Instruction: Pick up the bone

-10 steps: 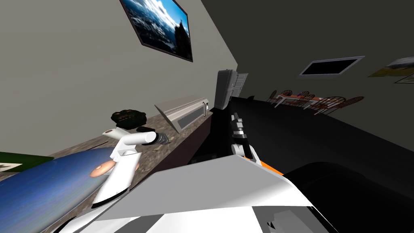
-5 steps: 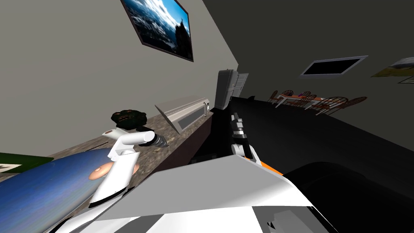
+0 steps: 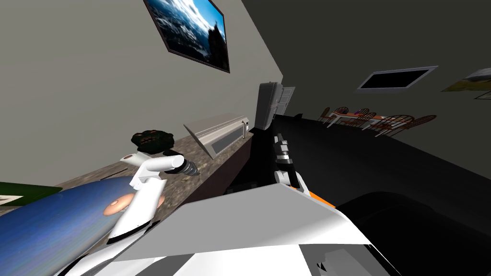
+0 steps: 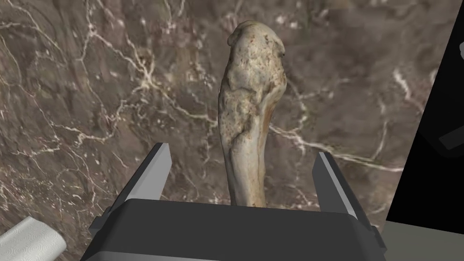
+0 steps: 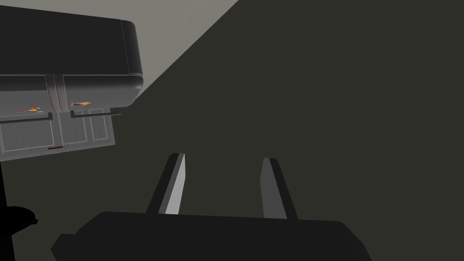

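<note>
Left forearm has eased slightly back toward the torso, and the left claw [image 4: 243,152] hangs spread over the bone [image 4: 251,90].

The pale, knobbly bone lies flat on the brown marbled surface [image 4: 90,90], its slim shaft running between the two fingers and its thick end pointing away from the claw. Neither finger touches it, so this looks like the lining-up step just before the grasp. The next move probably calls for a short drop until the blades flank the shaft, then a squeeze across the narrow part. In the head view the surface's edge runs close at 3 o'clock of the claw, with a black area [image 4: 435,113] past it. A long grey appliance [image 3: 218,134] sits at 1 o'clock, and a white patterned roll [image 4: 27,242] lies near the claw's body. Straight up is the freest way out. The right claw [image 5: 223,157] waits spread at 12 o'clock of the chest.
</note>
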Tool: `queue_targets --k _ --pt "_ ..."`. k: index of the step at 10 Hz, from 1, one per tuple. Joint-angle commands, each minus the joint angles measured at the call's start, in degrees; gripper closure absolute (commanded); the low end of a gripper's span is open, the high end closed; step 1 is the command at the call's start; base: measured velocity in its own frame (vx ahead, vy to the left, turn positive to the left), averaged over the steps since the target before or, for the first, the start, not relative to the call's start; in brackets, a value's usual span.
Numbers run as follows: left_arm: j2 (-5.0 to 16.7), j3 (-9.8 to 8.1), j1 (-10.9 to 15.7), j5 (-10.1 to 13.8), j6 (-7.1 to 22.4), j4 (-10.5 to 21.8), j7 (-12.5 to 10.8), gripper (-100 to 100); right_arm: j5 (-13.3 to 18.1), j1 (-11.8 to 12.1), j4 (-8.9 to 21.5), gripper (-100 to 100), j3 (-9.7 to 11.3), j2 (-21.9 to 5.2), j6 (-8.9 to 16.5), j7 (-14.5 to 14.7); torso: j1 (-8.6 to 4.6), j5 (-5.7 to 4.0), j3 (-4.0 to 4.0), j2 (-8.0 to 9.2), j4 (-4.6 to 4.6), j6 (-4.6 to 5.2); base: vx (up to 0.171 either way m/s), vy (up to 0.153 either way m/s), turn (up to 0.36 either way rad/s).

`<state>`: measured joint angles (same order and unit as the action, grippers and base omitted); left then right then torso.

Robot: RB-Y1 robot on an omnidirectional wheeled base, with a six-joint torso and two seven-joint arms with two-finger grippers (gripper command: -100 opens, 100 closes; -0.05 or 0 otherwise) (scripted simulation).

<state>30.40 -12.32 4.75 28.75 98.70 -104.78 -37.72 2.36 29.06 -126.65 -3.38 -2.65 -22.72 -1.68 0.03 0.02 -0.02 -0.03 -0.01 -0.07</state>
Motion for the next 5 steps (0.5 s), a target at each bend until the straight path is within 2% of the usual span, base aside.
queue_targets --k 1,3,4,5 --pt "-0.4 0.19 -0.3 -0.5 -2.0 1.6 0.8 -100 0.0 0.0 0.0 0 0.0 0.0 0.0 0.0 0.00 0.00 0.00 0.00 0.00 0.00 0.003 -0.007 -0.011" --pt "-0.9 0.48 -0.3 -1.2 -3.8 3.4 1.6 -100 0.0 0.0 0.0 0 0.0 0.0 0.0 0.0 -0.02 -0.01 0.00 0.00 0.00 0.00 0.004 -0.007 -0.006" --pt "-0.7 0.30 -0.5 -0.9 -3.2 2.8 1.4 -100 0.0 0.0 0.0 0 0.0 0.0 0.0 0.0 -0.01 -0.01 0.00 0.01 0.00 -0.01 0.000 0.000 0.000" --pt "-0.7 0.30 -0.5 -0.9 -3.4 2.8 1.5 100 0.0 0.0 0.0 0 0.0 0.0 0.0 0.0 0.00 -0.01 0.01 0.01 0.01 -0.01 0.000 0.000 0.000"
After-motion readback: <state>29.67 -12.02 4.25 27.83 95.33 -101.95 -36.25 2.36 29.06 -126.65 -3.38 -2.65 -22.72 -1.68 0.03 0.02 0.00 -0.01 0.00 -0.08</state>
